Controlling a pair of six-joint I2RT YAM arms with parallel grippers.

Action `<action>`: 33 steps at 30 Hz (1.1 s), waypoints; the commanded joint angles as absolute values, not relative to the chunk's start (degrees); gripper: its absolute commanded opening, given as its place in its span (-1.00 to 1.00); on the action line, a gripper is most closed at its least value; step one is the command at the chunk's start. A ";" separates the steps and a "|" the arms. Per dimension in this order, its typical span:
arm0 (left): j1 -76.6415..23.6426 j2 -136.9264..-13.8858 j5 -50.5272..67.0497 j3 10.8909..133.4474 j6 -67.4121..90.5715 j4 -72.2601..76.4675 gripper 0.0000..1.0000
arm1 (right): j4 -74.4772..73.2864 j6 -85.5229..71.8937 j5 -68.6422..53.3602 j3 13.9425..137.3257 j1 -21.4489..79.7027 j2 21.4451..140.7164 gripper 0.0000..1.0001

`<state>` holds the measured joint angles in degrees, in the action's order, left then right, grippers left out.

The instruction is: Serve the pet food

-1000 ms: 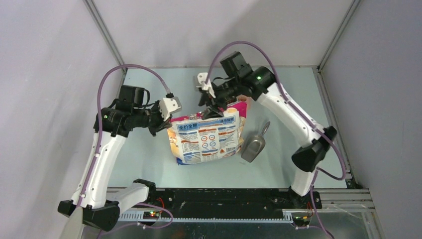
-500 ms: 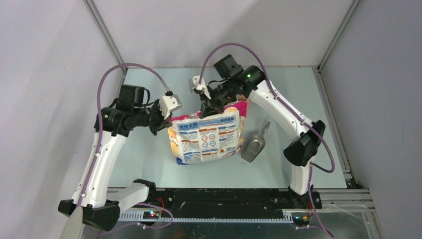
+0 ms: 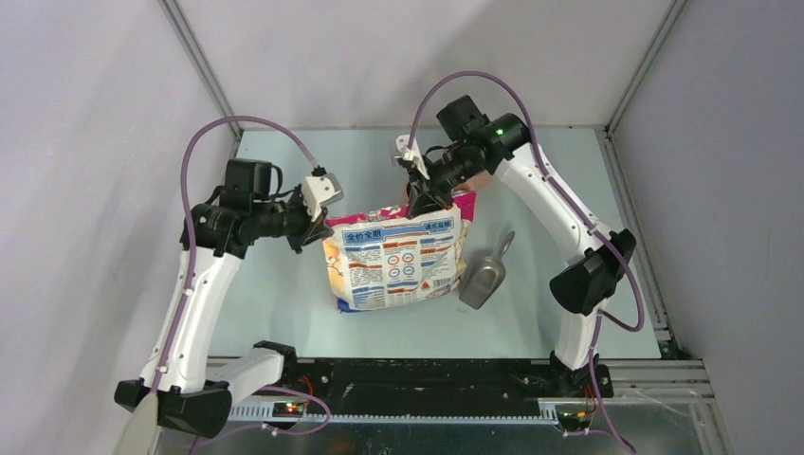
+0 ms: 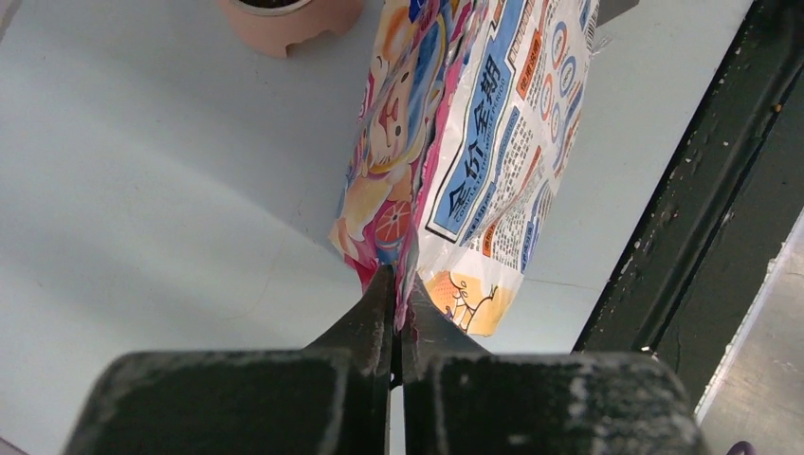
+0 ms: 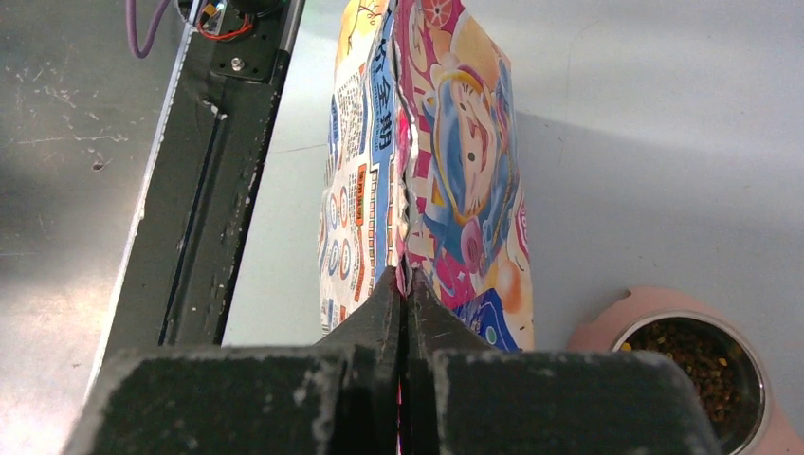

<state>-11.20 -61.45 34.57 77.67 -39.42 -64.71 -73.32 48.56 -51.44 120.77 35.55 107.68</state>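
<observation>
The pink-white-blue printed bag [image 3: 393,261] stands held between both arms. My left gripper [image 3: 319,224] is shut on the bag's top left corner; in the left wrist view the bag [image 4: 474,142] runs out from the left gripper [image 4: 398,284]. My right gripper [image 3: 423,203] is shut on the top edge further right, and its wrist view shows the bag [image 5: 427,171] pinched in that gripper [image 5: 402,282]. Brown pet food [image 5: 697,355] lies in a pink bowl [image 5: 607,327] beside the bag. A grey metal scoop [image 3: 482,277] lies on the table right of the bag.
The pink bowl [image 4: 284,24] sits behind the bag, mostly hidden under the right arm in the top view. A black rail [image 3: 427,374] runs along the table's near edge. Grey walls close in the table on three sides.
My right gripper has closed onto the bag's top edge and shifted a little to the right. The bag's top now stands higher and tauter. The left gripper keeps its hold.
</observation>
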 commanded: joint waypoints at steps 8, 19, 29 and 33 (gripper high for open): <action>-7.62 -60.45 31.96 78.13 -40.64 -66.23 -1.00 | -80.97 52.34 -43.80 118.94 24.47 99.34 -1.00; -7.31 -59.86 32.12 77.23 -40.92 -65.82 -1.00 | -83.46 55.13 -40.95 118.51 19.14 97.77 -0.94; -6.93 -58.73 31.88 76.95 -39.34 -65.41 -1.00 | -87.31 55.32 -45.54 119.24 13.16 97.79 -1.00; -6.02 -56.66 31.31 75.95 -38.96 -64.62 -1.00 | -84.47 54.36 -48.72 115.56 9.29 95.52 -1.00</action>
<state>-8.36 -60.34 36.12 76.07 -39.40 -65.28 -85.82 55.02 -46.63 117.73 13.13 98.98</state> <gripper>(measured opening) 0.009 0.006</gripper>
